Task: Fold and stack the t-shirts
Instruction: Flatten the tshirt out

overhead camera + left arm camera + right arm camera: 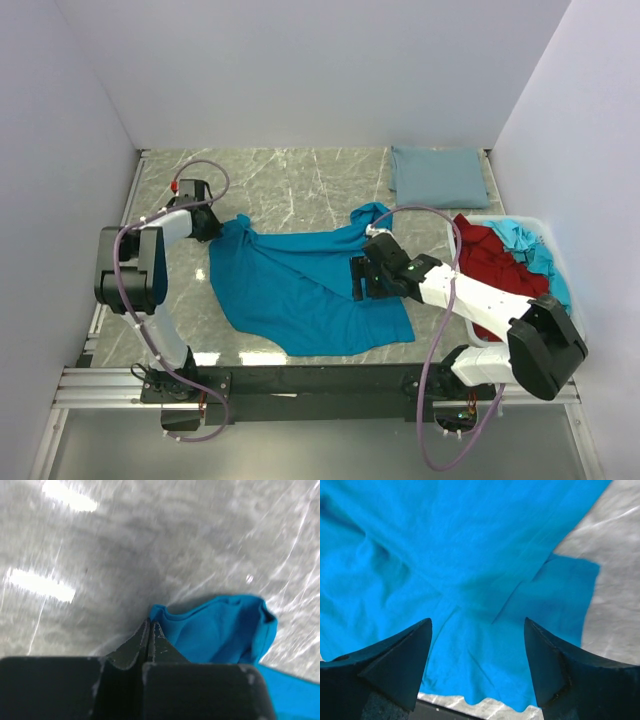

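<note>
A bright teal-blue t-shirt [300, 285] lies spread and wrinkled across the middle of the table. My left gripper [205, 225] sits at its far-left corner. In the left wrist view the left gripper [151, 624] is shut, and a bunched fold of the teal shirt [220, 630] starts right at the tips, pinched there. My right gripper [358, 278] hovers over the shirt's right part. In the right wrist view the right gripper [477, 630] stands open above the teal cloth [445, 555], with nothing between the fingers. A folded grey-blue t-shirt [438, 177] lies at the back right.
A white bin [540, 228] at the right edge holds a dark red shirt [495, 262] and a light turquoise shirt [535, 252]. White walls close in the table at the back and both sides. A black rail [300, 382] runs along the near edge.
</note>
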